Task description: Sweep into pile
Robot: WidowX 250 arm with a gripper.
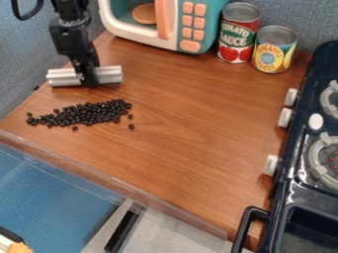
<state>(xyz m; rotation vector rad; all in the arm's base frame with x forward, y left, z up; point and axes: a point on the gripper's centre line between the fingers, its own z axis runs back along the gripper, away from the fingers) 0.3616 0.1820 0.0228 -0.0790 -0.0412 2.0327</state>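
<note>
The gripper [86, 79], at upper left of the camera view, is clamped on the grey double-cylinder bar [109, 74] at mid-length. The dark beans [90, 113] lie on the counter [198, 128] just below the bar in the view, apart from it, in an elongated pile whose long axis runs left to right, roughly parallel to the bar. The gripper hides the bar's midsection; individual beans merge within the pile.

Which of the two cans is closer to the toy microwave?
The red-and-green can, right beside the microwave; the yellow-and-blue can stands farther off, toward the stove.
</note>
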